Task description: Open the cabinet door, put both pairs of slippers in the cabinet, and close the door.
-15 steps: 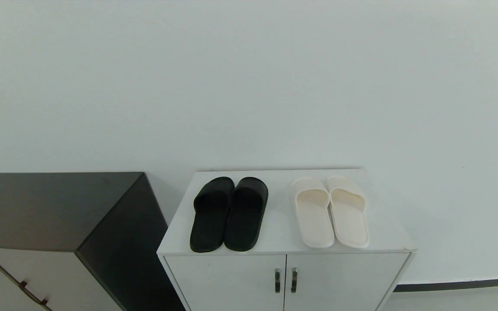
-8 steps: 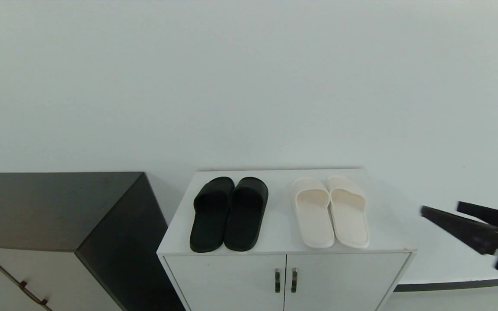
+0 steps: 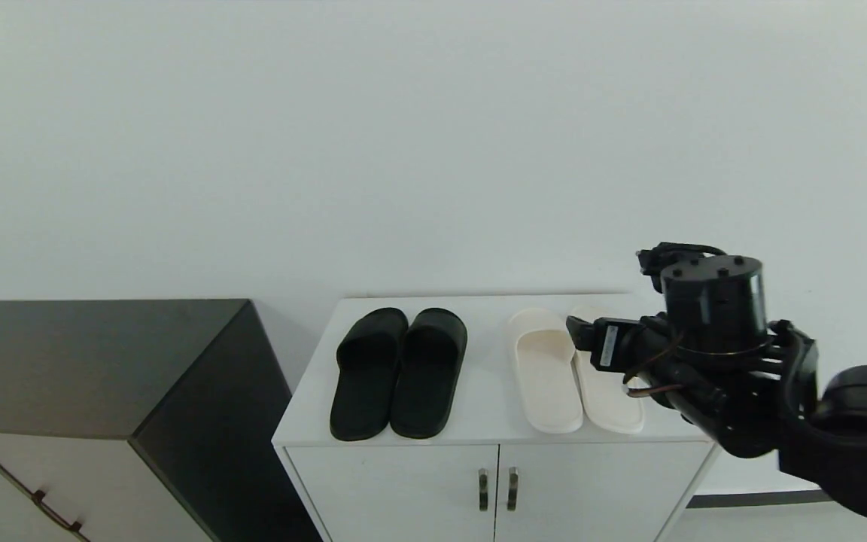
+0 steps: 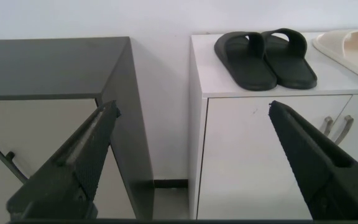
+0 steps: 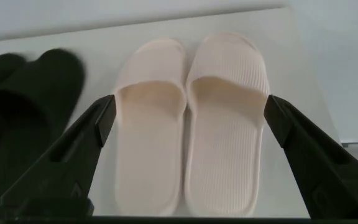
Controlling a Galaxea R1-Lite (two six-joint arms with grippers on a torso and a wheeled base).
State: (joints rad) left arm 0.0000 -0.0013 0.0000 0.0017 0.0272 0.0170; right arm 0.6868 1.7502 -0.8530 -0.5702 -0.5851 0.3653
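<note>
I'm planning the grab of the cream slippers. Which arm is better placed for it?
Right. The right tool hovers open over the cream slippers on the white cabinet. The left tool, also open, faces the cabinet's front from farther back, on the black slippers' side.

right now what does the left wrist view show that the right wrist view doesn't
Left wrist, not right wrist: the dark cabinet, the white cabinet's closed doors with their handles, and the open left gripper. Right wrist, not left wrist: the cream slippers as a whole pair, framed by the open right gripper. Both: the black slippers, the white cabinet's top, and at least part of one cream slipper.
</note>
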